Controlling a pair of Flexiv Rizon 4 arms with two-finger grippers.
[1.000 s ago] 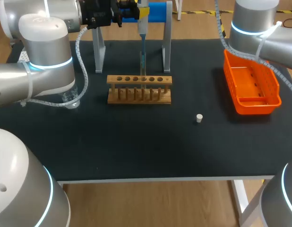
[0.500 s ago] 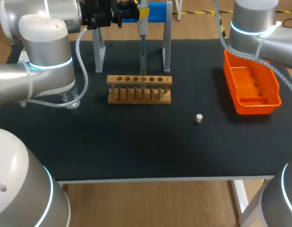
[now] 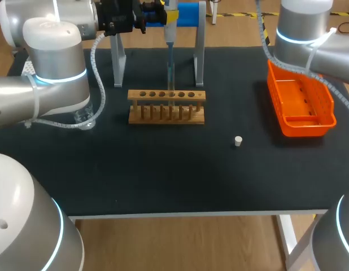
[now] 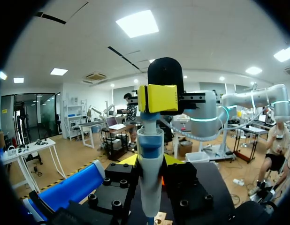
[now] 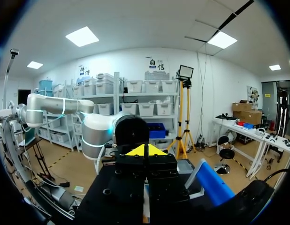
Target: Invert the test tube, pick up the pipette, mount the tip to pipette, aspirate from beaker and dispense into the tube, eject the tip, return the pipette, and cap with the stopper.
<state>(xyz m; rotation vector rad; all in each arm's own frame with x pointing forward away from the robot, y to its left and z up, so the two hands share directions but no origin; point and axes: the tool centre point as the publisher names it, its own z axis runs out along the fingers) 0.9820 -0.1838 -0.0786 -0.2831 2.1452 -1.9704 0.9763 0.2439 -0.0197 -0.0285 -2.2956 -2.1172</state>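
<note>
The left gripper (image 4: pixel 150 161) is clamped on the pipette (image 4: pixel 149 140), one yellow tip on either side of its white barrel, with the right gripper's closed tips at the pipette's top, beyond the fingers. Below those fingers the pipette's thin tip runs straight down into the test tube (image 3: pixel 170 84), which stands upright in a hole of the wooden rack (image 3: pixel 166 113) on the table (image 3: pixel 163 175). This looks like the dispensing step. To do it well, the barrel should be plumb so that the tip stays centred in the tube mouth and does not scrape the glass or tilt the tube; the liquid should be let out slowly, and the lift afterwards should go straight up until the tip is free of the rim. The beaker (image 3: pixel 84 119) sits well off to the side of the fingers, partly hidden by the arm. The right gripper (image 5: pixel 145 151) has its tips pressed together on top of the pipette's plunger, well apart from the stopper (image 3: pixel 238 141) that it may later need.
</note>
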